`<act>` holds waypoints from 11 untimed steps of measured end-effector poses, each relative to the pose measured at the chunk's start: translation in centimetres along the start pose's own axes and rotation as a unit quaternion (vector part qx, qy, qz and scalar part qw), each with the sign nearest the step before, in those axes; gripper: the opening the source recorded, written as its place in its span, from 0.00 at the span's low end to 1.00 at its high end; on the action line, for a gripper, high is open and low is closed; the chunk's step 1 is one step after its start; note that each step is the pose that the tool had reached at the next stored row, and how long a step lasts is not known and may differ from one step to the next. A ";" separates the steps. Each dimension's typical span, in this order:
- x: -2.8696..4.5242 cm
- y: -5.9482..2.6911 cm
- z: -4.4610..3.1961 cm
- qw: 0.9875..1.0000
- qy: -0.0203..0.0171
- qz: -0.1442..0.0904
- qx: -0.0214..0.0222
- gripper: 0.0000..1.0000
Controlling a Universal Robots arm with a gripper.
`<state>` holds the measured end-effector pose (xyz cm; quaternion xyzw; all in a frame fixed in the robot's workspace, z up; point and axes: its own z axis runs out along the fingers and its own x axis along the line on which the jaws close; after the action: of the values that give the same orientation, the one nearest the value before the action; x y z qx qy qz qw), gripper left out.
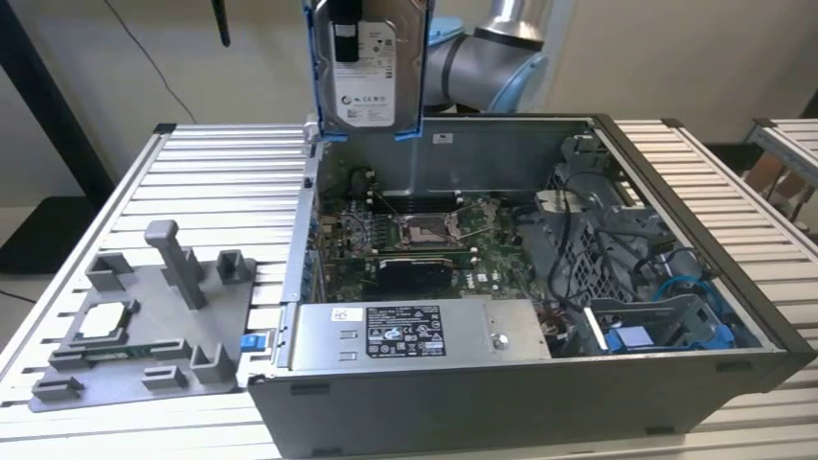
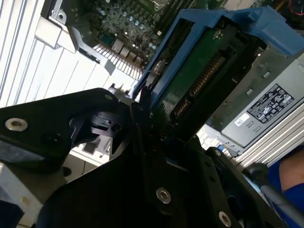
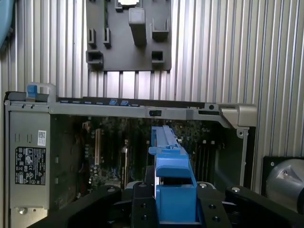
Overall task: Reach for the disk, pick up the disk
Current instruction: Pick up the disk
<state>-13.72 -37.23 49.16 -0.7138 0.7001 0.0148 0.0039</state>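
- The table [image 1: 217, 172] is made of ribbed aluminium slats; its far edge runs in front of a pale wall.
- A grey fixture plate [image 1: 141, 335] with upright posts lies flat at the table's near corner on the exterior view's left. A small square silver processor chip [image 1: 105, 321] rests on it.
- The disk [image 1: 371, 67] hangs upright in the air above the far corner of the open computer case [image 1: 511, 402], on the side nearer the table's middle. It is clear of the case, its white label faces the exterior camera, and its blue frame runs down both long sides.
- The tool [image 2: 147, 109] is clenched on the disk. In the second wrist view its black fingers [image 2: 142, 137] press against the blue frame beside the drive's green circuit board.
- In the first wrist view the disk's blue frame [image 3: 173, 161] stands edge-on between the tool's black jaws, above the case interior.
- Inside the case, the motherboard [image 1: 409, 240] lies flat, and a grey power supply [image 1: 409, 331] sits along the case's near wall.
- The grey robot arm [image 1: 492, 57] rises behind the case at the table's far edge.
- A blue plastic part [image 1: 629, 338] sits in the drive cage near the case's near corner on the exterior view's right.
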 end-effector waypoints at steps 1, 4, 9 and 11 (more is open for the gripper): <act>0.01 -0.40 -0.01 1.000 0.000 0.000 0.000 0.00; 0.03 -1.35 -0.02 1.000 0.000 0.000 0.000 0.00; 0.07 -3.13 -0.05 1.000 0.000 0.000 -0.001 0.00; 0.09 -3.84 -0.06 1.000 0.000 0.000 -0.001 0.00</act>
<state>-9.88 -37.25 49.17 -0.7138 0.7001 0.0156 0.0031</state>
